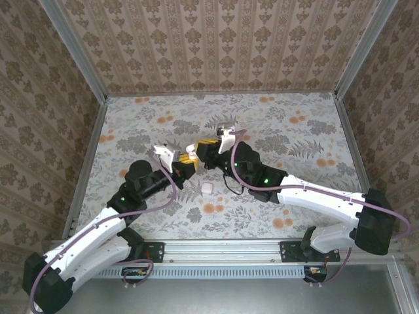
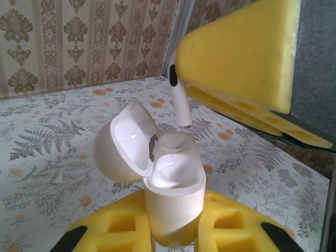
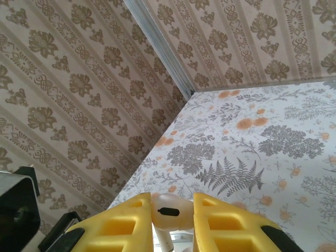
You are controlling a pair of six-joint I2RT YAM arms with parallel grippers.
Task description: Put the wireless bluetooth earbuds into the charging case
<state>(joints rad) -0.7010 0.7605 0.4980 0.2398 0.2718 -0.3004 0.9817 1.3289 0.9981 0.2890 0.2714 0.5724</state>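
Left gripper (image 2: 173,233): yellow pads clamped tight on the lower body of the charging case (image 2: 173,181), which stood upright between them. The lid (image 2: 123,142) stood open, tipped off to the case's left as that wrist camera saw it; the inside was glossy white.

Just above the case hung an earbud (image 2: 180,102), stem pointing down, its tip just over the far rim of the opening. Whether it touched, I could not tell.

Right gripper (image 3: 173,223): nearly closed, pads pinching the earbud's head, the stem running down between them.

From above, the two grippers sat tip to tip over the middle of the table (image 1: 294,131). A small squarish white piece (image 1: 207,188) lay on the floral surface, back toward the arm bases from both grippers and apart from them.

Beyond the grippers was the patterned wall (image 1: 216,46).
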